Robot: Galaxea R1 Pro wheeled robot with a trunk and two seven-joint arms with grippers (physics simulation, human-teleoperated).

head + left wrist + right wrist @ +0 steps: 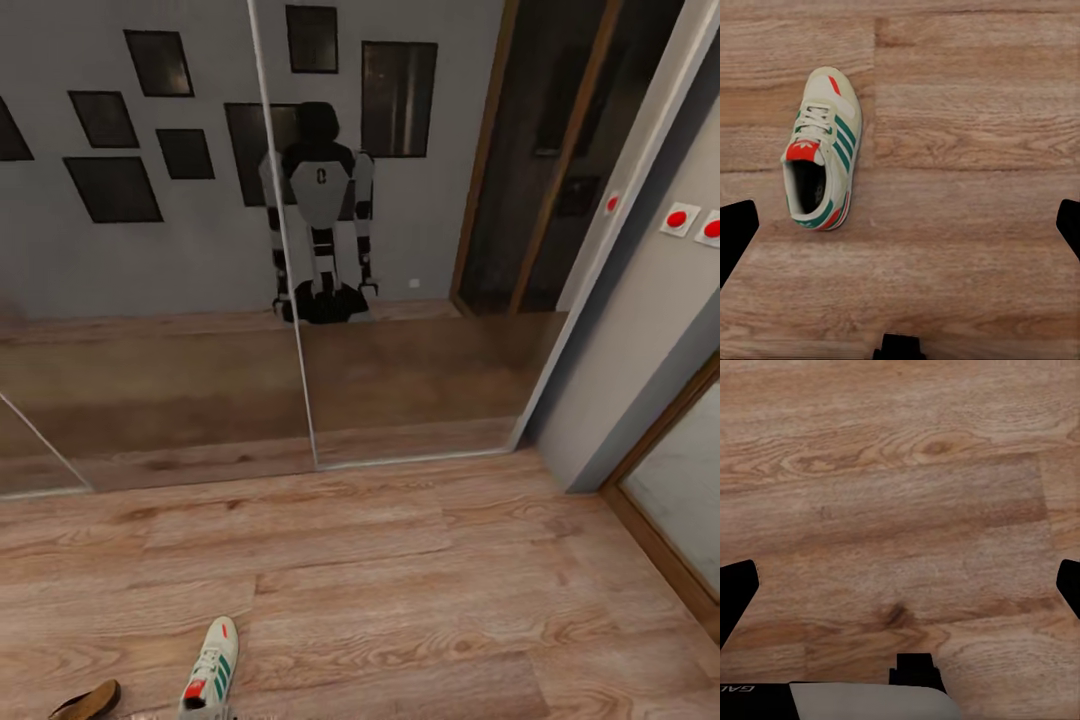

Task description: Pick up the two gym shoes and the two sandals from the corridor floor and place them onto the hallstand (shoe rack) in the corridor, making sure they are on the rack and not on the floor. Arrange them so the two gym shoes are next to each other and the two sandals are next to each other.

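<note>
1 gym shoe point(209, 683) lies on the corridor floor point(420, 590) at about 7 o'clock in the head view, toe toward the mirrored wall point(180, 400), with 1 sandal point(88, 701) just beside it at the frame's lower-left corner. The mirror's reflection shows the robot point(320, 215) standing upright, arms down. From the left wrist camera, the same gym shoe point(821, 150) appears whole, resting on its sole at about 10 o'clock, green stripes and red-orange tongue label plain; the left gripper point(900, 225) hangs above bare planks point(967, 225), fingers spread wide and holding nothing. From the right wrist camera comes wood-grain flooring point(900, 510), with the right gripper point(900, 585) likewise spread apart and grasping nothing.
</note>
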